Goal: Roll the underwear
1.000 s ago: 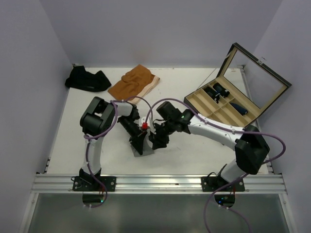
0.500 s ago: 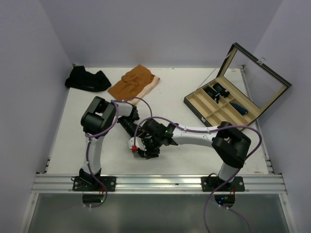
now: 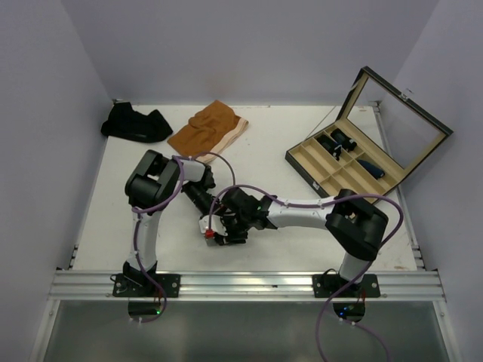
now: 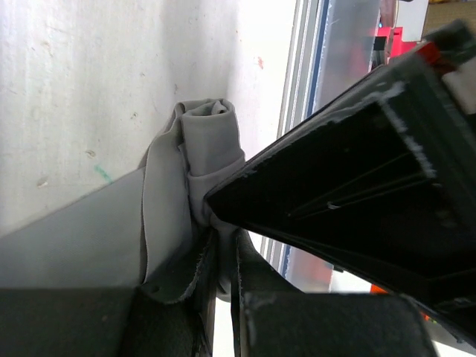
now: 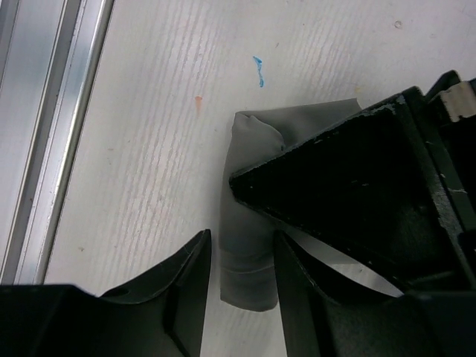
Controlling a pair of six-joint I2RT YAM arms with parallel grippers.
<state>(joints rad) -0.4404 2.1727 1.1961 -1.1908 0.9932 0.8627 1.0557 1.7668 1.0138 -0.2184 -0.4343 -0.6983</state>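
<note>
- light grey cloth briefs, rolled into a short tube, flat on white surface, close to front aluminium rail, about mid-width, under both wrists
- in left wrist view: open end of roll facing up, spiral fold visible, loose grey flap trailing down one side toward left jaws
- left jaws: almost shut, only a thin dark slit; edge of grey flap tucked into slit, so pinched on the cloth
- right jaws: roughly half open, one finger on each side of roll's other end; sliver of bare surface between that finger and cloth; no clear squeeze, roll just sitting between
- black wedge of left arm's head lying across upper part of roll in right wrist view
- rust-orange cloth briefs with cream waistband, crumpled at far side, well apart from arms
- black cloth briefs, bunched in far left corner
- wooden compartment box at right, glass lid propped open
- dark rolled pieces in box compartments
</note>
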